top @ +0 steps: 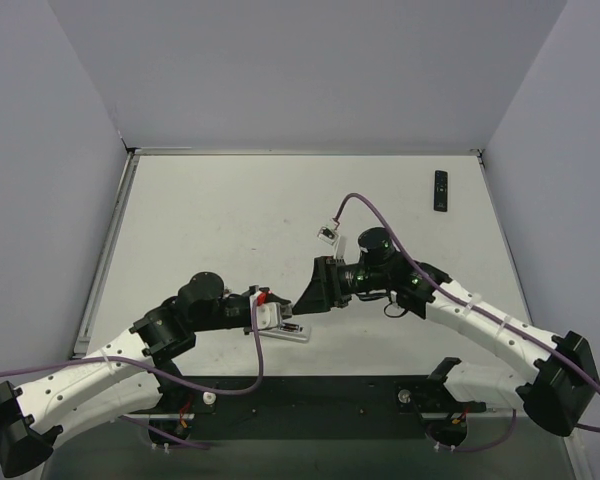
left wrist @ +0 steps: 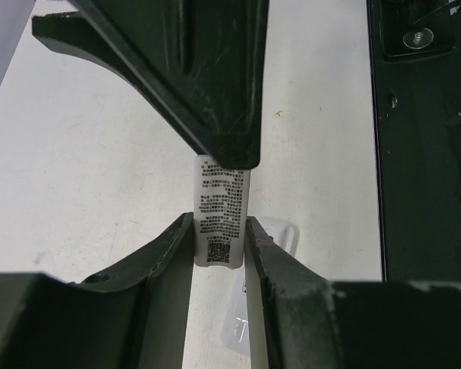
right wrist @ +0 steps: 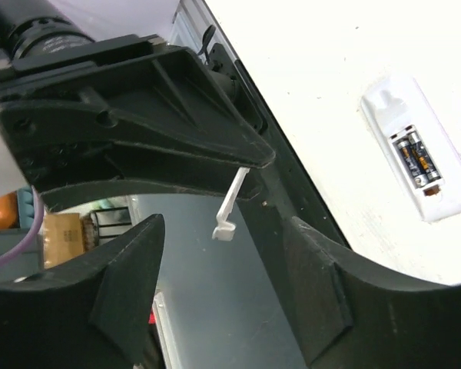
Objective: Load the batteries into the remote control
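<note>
Clamped shut, the left gripper (left wrist: pixel 220 227) pinches a thin white plastic battery cover (left wrist: pixel 221 201) with a block of small black print and a code square on its face. One black finger presses each long edge of the plate. From 12 o'clock in the left wrist view, a black finger of the other arm overlaps the cover's far end; whether it touches the plate cannot be told.

Seen from the right wrist, the right gripper (right wrist: pixel 224 231) stands with its jaws spread wide. The cover shows edge-on in the gap between them, its clipped end free of both fingers.

At 2 o'clock from that gap lies the white rectangular remote control (right wrist: pixel 384 115), back side up on the white table (top: pixel 210 220), its compartment uncovered. The batteries (right wrist: pixel 415 157), two slim dark grey cylinders, sit side by side inside that compartment.

In the top view the remote lies at 4 o'clock from the left gripper, just beside it, with the two grippers meeting nose to nose above the table's near middle. A slim black remote (top: pixel 440 190) rests well apart, at 2 o'clock from them near the far right corner.
</note>
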Motion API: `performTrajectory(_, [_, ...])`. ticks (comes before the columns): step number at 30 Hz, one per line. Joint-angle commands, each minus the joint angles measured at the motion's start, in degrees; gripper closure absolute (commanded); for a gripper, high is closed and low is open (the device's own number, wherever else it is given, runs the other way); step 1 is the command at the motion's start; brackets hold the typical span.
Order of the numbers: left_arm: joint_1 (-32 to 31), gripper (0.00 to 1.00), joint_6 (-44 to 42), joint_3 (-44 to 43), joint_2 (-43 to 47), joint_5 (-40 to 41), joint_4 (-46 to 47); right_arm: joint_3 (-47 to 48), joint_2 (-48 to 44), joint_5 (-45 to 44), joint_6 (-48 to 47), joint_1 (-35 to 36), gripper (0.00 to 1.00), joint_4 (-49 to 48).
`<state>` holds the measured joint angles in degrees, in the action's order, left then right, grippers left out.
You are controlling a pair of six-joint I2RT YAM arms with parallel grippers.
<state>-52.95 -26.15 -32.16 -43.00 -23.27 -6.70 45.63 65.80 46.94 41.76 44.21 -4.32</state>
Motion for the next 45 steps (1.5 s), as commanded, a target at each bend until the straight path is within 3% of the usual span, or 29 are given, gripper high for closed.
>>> performTrajectory(1, [-0.22,0.84,0.4,-0.79,-0.59,-2.31,-0.06,4.2,-5.06,-1.84,-9.92,0.0,0.38,4.04])
performTrajectory(8, [-0.14,0.85,0.49,-1.94,-2.96,-4.33,-2.35,5.26,-14.46,-13.85,-46.6,6.31,0.37,14.33])
performTrajectory(15, [-0.14,0.85,0.84,-1.76,-2.96,-4.86,-2.09,4.91,-13.34,-22.76,-62.48,14.76,0.41,17.33])
performTrajectory(24, [-0.05,0.85,1.1,-1.5,-2.26,-4.68,-1.74,2.8,-9.03,-23.91,-64.61,17.76,0.45,9.95])
performTrajectory(36, [-0.05,0.85,1.81,-1.41,-1.82,-5.47,-0.86,4.03,-4.54,-23.38,-64.52,19.25,0.54,7.66])
performTrajectory(45, [-0.05,0.85,1.89,-1.41,-2.17,-5.82,-0.86,4.56,-3.22,-23.56,-64.79,19.6,0.72,7.83])
